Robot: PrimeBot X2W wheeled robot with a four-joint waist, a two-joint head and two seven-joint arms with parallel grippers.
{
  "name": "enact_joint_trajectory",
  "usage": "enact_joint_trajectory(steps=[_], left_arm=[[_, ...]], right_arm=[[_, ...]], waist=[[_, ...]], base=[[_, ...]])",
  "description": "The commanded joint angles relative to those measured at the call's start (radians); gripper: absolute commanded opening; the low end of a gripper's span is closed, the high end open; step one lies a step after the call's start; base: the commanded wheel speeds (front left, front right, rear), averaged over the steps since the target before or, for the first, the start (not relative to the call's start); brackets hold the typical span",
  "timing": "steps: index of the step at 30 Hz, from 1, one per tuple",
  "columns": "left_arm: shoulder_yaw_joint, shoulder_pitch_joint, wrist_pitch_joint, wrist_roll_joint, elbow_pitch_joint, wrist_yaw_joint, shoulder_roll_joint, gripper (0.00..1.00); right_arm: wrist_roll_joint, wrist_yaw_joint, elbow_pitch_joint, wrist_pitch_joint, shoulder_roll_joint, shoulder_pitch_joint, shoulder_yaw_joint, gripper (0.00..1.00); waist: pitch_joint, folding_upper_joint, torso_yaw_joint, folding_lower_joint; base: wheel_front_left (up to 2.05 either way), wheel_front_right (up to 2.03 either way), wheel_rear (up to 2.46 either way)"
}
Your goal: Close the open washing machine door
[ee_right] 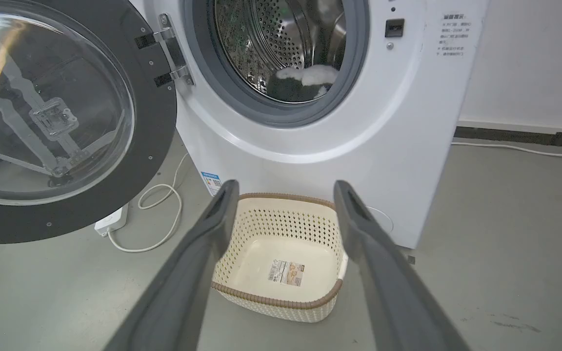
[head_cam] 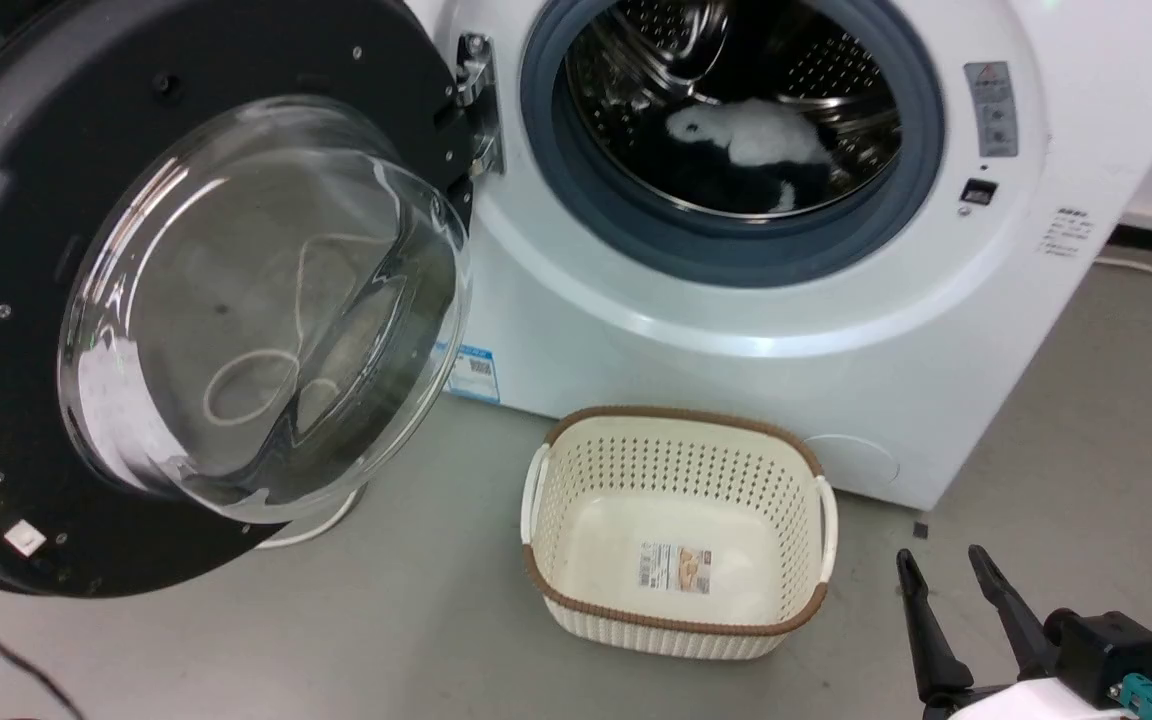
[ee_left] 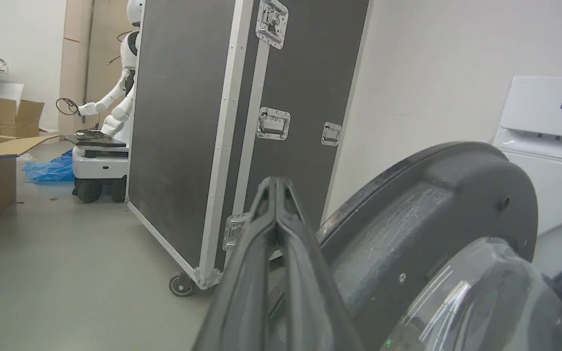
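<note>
Head view | washing machine [head_cam: 716,380]: white, dark cloth [head_cam: 751,140] in drum [head_cam: 626,90] | basket [head_cam: 681,413]: label [head_cam: 676,567]

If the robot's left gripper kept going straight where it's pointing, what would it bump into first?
Probably the big black case with metal edges; the left gripper, jaws shut, points right at it. The washing machine door sits beside that line. Distance is unclear.
</note>
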Motion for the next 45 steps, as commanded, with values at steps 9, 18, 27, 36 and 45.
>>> enact_joint_trajectory(steps=[9, 18, 27, 36, 45], left_arm=[[0.022, -0.024, 0.059, 0.014, 0.202, -0.03, 0.154, 0.0], [-0.094, -0.066, 0.15, 0.016, 0.362, -0.07, 0.295, 0.0], [-0.294, -0.078, 0.235, -0.139, 0.405, -0.085, 0.422, 0.0], [-0.57, 0.034, 0.512, -0.608, 0.221, -0.095, 0.602, 0.0], [-0.739, 0.045, 0.597, -0.795, 0.025, -0.105, 0.647, 0.0]], right_arm=[[0.015, 0.0, 0.012, -0.017, -0.001, -0.029, -0.006, 1.0], [0.024, 0.001, 0.017, -0.025, -0.001, -0.053, -0.017, 1.0], [0.042, 0.001, 0.026, -0.035, -0.002, -0.077, -0.01, 1.0], [0.094, 0.001, 0.079, -0.067, -0.002, -0.082, 0.004, 1.0], [0.151, 0.001, 0.137, -0.098, -0.002, -0.062, -0.003, 1.0]], waist=[[0.071, 0.0, 0.021, 0.0001], [0.142, 0.0, 0.032, 0.0001], [0.179, 0.0, 0.042, 0.0001], [0.146, 0.0, 0.063, 0.0001], [0.08, 0.0, 0.042, 0.0001]], base=[[0.0, 0.0, 0.0], [0.0, 0.0, 0.0], [0.0, 0.0, 0.0], [0.0, 0.0, 0.0], [0.0, 0.0, 0.0]])
